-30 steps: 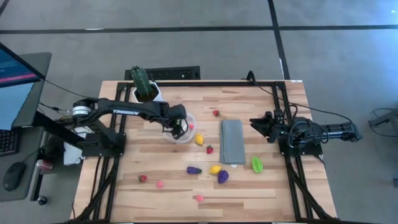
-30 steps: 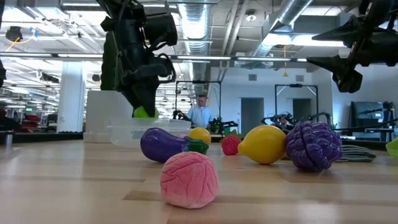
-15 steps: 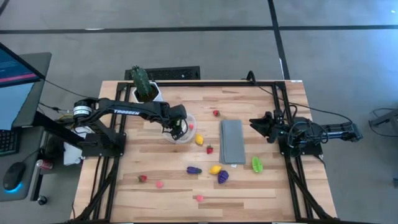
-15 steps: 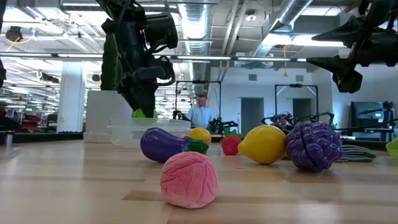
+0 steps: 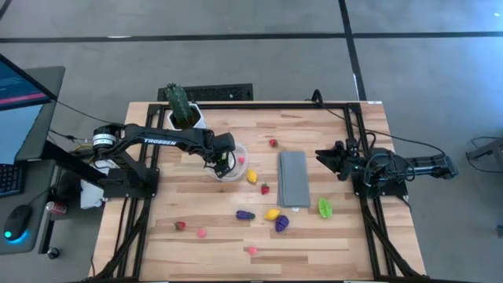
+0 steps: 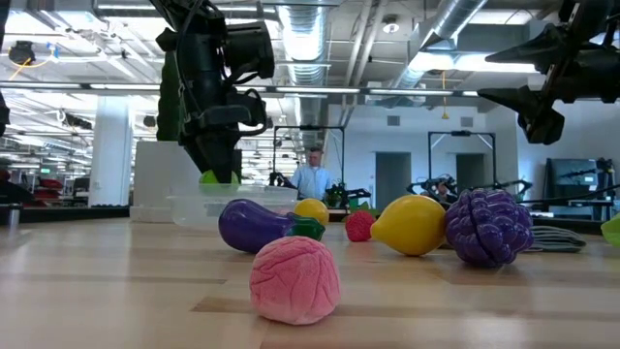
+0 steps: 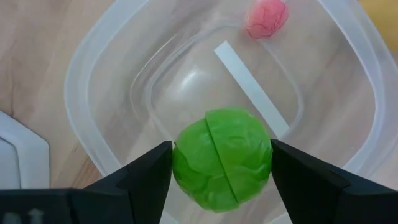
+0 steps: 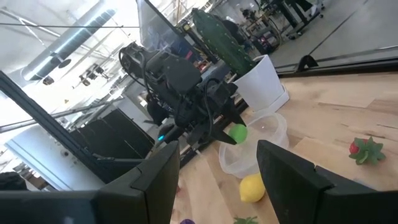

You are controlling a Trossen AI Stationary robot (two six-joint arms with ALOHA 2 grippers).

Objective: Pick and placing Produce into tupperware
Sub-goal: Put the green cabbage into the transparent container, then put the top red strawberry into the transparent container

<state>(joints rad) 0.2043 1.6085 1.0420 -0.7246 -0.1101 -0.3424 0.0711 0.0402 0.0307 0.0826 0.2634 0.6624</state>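
Note:
My left gripper (image 5: 224, 161) hangs over the clear tupperware (image 5: 230, 167), shut on a round green cabbage-like toy (image 7: 221, 158). In the low view that toy (image 6: 215, 177) hangs just above the tupperware's rim (image 6: 232, 199). A small pink toy (image 7: 267, 17) lies inside on the bottom. More produce rests on the table: an eggplant (image 5: 245, 214), a lemon (image 5: 272, 213), a purple cluster (image 5: 281, 223), a green piece (image 5: 324, 207) and others. My right gripper (image 5: 322, 156) waits open at the right edge. My left gripper pinches the green toy between its two fingers, one finger (image 7: 149, 171) on one side and the other finger (image 7: 298, 171) on the opposite side (image 7: 264, 155). The fingers come from above, pointing down. The toy is lifted clear, over the tupperware's floor.
A green cactus in a white pot (image 5: 182, 110) stands just beyond the tupperware, near the far left. A flat grey cloth (image 5: 293, 178) lies mid-table. Small toys lie near the front edge (image 5: 202, 233). A black frame borders the table. A person stands far back in the room (image 6: 312, 176).
My left gripper, still shut on the green toy, has edged slightly toward the table's left edge above the tupperware. The right arm has kept still.

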